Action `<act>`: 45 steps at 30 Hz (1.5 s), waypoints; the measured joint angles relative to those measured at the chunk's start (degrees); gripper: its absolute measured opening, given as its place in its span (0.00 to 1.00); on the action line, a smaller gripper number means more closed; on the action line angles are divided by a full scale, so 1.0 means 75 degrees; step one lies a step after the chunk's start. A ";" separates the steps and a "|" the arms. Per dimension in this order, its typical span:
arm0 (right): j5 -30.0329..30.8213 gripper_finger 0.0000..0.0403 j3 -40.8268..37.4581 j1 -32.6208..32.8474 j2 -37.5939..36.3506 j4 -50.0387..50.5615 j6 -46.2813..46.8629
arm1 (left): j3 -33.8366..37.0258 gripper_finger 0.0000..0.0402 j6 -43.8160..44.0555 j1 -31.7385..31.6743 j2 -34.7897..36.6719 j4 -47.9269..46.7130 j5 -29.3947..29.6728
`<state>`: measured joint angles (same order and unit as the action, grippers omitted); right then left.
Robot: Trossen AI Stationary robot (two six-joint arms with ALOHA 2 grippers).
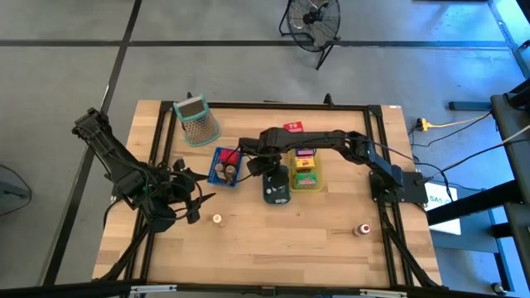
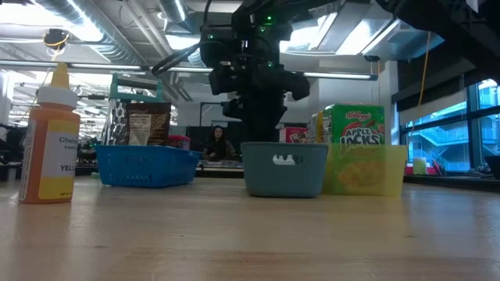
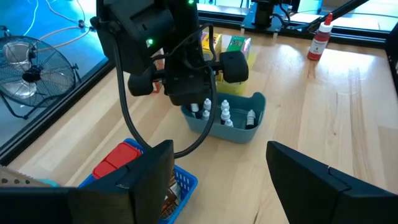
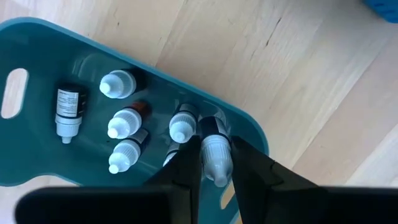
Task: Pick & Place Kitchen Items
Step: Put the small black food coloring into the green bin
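Note:
My right gripper points down into the grey-blue tray at the table's middle and is shut on a small white-capped dropper bottle. Several more small bottles are in that tray, standing or lying. My left gripper hangs open above the table's left side, with nothing between its fingers. A blue tray holds a red carton and small pieces. Upright cartons fill the yellow tray. A red-capped bottle stands at the near right. My right gripper pinches the small bottle by its white cap between its two fingers, coming from above and pointing down. The bottle stands roughly upright with its dark body below the cap, inside the tray's end. I cannot tell whether its base touches the tray floor.
A green-rimmed mesh grater stands at the far left. A red carton lies at the far edge. An orange squeeze bottle stands upright near the front left of the trays. Bare wood lies along the near side.

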<state>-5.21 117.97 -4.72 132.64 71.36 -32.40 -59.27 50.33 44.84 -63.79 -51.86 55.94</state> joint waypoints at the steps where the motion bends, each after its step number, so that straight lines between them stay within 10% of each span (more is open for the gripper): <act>1: 0.0000 0.17 0.0000 -0.0007 0.0000 -0.0012 0.0000 | 0.0000 0.63 -0.0003 0.0000 0.0000 0.0003 0.0002; 45: -0.0301 0.20 -0.0129 -0.0171 0.0157 -0.0141 0.0061 | 0.0000 0.63 -0.0085 0.0000 -0.0154 0.0029 0.0146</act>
<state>-7.47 117.00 -6.00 133.82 70.30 -31.94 -59.27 49.69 44.84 -64.95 -51.64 57.04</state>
